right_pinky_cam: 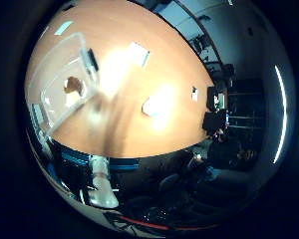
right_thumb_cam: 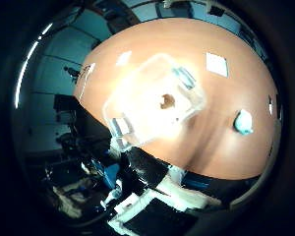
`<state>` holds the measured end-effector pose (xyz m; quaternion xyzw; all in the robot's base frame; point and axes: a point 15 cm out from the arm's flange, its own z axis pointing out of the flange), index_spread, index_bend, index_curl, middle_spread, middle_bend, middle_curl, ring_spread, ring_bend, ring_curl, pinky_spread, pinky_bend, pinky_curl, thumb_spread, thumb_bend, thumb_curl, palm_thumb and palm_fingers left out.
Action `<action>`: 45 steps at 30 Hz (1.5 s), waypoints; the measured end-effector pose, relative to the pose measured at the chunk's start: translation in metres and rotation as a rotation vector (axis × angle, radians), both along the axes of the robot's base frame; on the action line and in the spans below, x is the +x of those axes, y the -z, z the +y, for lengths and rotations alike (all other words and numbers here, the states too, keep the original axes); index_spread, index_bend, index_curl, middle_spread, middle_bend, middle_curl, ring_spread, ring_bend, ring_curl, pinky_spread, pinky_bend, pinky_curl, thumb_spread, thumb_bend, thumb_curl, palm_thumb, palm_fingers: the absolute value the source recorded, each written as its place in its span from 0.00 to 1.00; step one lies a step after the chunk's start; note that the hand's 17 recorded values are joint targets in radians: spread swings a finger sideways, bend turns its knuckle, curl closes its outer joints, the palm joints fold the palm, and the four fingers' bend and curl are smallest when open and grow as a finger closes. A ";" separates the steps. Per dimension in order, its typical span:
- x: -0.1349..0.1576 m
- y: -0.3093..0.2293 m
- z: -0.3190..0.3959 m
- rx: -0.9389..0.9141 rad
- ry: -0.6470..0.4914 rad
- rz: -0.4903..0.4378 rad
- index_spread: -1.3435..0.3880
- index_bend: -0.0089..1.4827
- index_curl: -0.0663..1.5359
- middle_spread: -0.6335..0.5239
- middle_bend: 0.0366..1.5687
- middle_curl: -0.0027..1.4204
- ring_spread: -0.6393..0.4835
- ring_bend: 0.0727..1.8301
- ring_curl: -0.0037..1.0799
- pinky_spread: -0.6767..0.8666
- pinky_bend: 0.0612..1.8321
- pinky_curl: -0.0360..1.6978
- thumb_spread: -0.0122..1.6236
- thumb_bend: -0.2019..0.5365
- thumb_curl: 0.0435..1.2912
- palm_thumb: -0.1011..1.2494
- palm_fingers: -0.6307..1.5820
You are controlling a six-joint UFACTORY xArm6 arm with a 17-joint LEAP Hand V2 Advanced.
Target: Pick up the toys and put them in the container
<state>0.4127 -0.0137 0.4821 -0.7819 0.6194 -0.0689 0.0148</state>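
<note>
A: Status?
B: One brown toy (right_thumb_cam: 166, 101) already in the container (right_thumb_cam: 119, 109); pale toy (right_thumb_cam: 243, 122) lies apart on the worktop (right_thumb_cam: 226, 93). Fingers: I cannot tell.
A: Next?
B: I'd reach for it.

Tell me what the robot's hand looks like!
Only bits of the hand show, at the edges of both palm views. It is made of chunky white blocks with rounded corners, joined to boxy black parts, with a few teal patches between them. No markings can be made out.
</note>
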 end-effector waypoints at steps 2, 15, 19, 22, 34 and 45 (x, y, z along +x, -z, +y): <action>0.003 0.004 -0.036 -0.007 0.038 -0.002 0.54 0.12 0.22 0.50 0.13 0.24 0.69 0.21 0.21 0.74 0.20 0.23 0.66 0.24 0.17 0.32 0.41; 0.018 0.092 -0.208 -0.019 0.223 0.042 0.54 0.12 0.22 0.50 0.13 0.24 0.69 0.19 0.20 0.74 0.20 0.20 0.67 0.24 0.17 0.34 0.41; 0.025 0.127 -0.231 -0.003 0.252 0.081 0.54 0.11 0.22 0.50 0.12 0.24 0.70 0.19 0.19 0.73 0.19 0.19 0.67 0.24 0.17 0.34 0.41; 0.029 0.153 -0.245 0.009 0.271 0.107 0.54 0.12 0.22 0.50 0.12 0.24 0.70 0.18 0.19 0.73 0.19 0.19 0.67 0.24 0.17 0.34 0.41; 0.047 0.264 -0.278 0.051 0.291 0.206 0.54 0.12 0.22 0.51 0.12 0.24 0.70 0.18 0.20 0.73 0.18 0.18 0.67 0.24 0.17 0.34 0.41; 0.049 0.348 -0.278 0.092 0.283 0.302 0.55 0.12 0.22 0.51 0.11 0.25 0.70 0.17 0.20 0.74 0.18 0.18 0.68 0.25 0.17 0.35 0.41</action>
